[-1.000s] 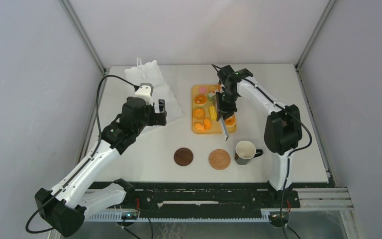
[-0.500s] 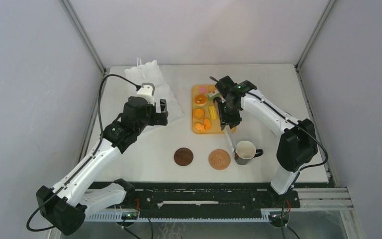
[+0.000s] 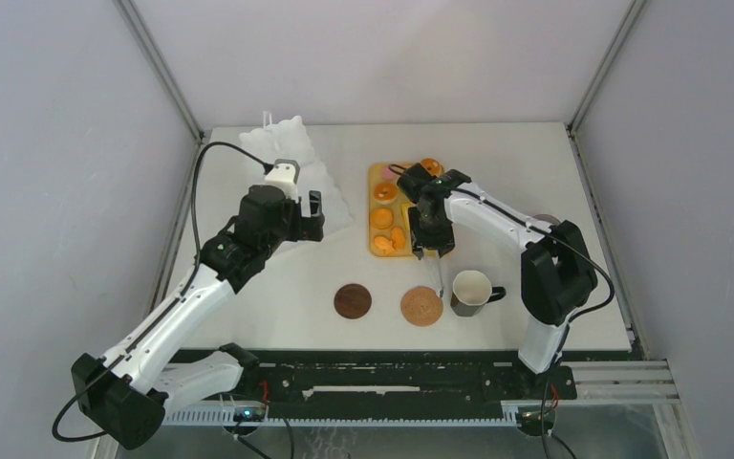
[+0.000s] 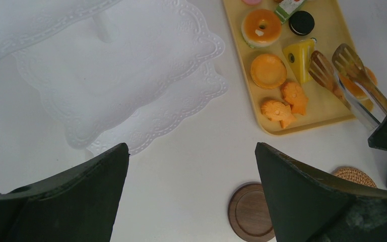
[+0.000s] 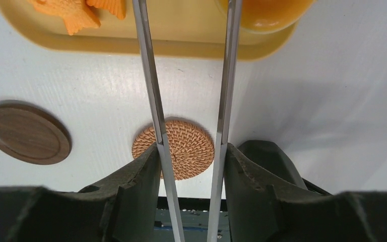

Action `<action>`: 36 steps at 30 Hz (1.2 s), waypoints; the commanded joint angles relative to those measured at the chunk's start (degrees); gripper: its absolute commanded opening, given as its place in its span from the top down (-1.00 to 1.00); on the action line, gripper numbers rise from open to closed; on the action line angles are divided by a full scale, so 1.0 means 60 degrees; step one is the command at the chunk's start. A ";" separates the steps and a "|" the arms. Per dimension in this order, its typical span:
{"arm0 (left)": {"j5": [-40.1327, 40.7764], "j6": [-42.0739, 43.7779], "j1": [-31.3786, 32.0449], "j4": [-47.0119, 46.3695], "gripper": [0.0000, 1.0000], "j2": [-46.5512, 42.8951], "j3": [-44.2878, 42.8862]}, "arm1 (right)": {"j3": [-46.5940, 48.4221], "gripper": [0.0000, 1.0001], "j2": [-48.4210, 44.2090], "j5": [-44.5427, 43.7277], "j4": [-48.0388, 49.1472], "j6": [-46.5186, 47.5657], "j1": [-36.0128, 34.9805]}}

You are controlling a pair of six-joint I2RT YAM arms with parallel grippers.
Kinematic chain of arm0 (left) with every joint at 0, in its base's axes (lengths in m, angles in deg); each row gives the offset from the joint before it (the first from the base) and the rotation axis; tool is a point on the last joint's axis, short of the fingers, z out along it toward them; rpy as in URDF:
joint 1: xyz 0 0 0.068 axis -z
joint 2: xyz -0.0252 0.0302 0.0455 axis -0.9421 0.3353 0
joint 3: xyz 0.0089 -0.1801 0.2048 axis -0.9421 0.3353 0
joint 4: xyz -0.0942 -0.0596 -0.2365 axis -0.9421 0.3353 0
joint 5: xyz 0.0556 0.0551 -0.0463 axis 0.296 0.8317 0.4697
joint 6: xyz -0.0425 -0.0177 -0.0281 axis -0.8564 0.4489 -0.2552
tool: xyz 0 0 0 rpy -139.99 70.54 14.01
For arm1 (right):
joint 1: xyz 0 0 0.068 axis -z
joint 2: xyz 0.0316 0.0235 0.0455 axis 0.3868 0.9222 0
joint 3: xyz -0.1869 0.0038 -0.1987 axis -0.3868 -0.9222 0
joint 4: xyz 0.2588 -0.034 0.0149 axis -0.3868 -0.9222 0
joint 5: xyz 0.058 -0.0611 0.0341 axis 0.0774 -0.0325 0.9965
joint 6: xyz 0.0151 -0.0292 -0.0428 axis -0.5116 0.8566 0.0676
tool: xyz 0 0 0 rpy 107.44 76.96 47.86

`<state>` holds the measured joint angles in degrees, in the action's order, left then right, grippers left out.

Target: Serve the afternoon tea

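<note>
Toy pastries lie on the tan tray (image 4: pixel 327 108): an orange tart (image 4: pixel 268 70), a yellow wedge (image 4: pixel 301 53), a black round (image 4: pixel 301 22) and orange cookies (image 4: pixel 284 103). My right gripper (image 5: pixel 191 151) is half open, holding metal tongs (image 5: pixel 152 91). Their wooden tips (image 4: pixel 347 63) hang open beside the yellow wedge, past another orange tart (image 5: pixel 264 12) at the tray's near right corner. A dark mug (image 3: pixel 471 290) stands on the table right of the coasters. My left gripper (image 4: pixel 191 151) is open and empty above the table, left of the tray.
A white lace tiered stand (image 3: pixel 291 158) fills the back left. A dark wooden coaster (image 3: pixel 352 300) and a woven coaster (image 3: pixel 421 306) lie near the front. The right arm (image 3: pixel 497 210) reaches across the tray's right side.
My right gripper has swung with the tongs toward the near side, along the tray's right edge. The left arm has barely moved.
</note>
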<state>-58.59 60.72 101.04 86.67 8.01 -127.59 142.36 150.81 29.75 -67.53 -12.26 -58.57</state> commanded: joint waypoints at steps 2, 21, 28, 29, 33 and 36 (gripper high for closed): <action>-0.0019 0.0075 0.0038 -0.0396 -0.99 -0.0046 0.0159 | 0.0404 -0.08 -0.0030 -0.0285 0.0314 -0.0185 -0.0124; -0.0004 0.0104 0.0039 -0.0398 -0.99 -0.0026 0.0153 | 0.0936 -0.08 0.0188 0.0046 0.0510 -0.0164 -0.0184; 0.0007 0.0117 0.0037 -0.0405 -0.99 -0.0015 0.0166 | 0.0789 -0.08 0.0066 0.0363 0.0800 -0.0380 -0.0225; 0.0011 0.0115 0.0045 -0.0399 -0.99 -0.0023 0.0176 | 0.0786 -0.08 0.0053 0.0366 0.0810 -0.0419 -0.0238; 0.0025 0.0111 0.0038 -0.0398 -0.99 -0.0018 0.0175 | 0.0703 -0.08 -0.0034 0.0388 0.0963 -0.0525 -0.0286; 0.0011 0.0105 0.0046 -0.0398 -0.99 -0.0003 0.0164 | 0.0687 -0.07 -0.0022 0.0361 0.0979 -0.0562 -0.0287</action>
<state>-58.57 60.72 101.04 86.67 8.03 -127.59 145.81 152.45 31.79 -63.88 -14.09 -59.64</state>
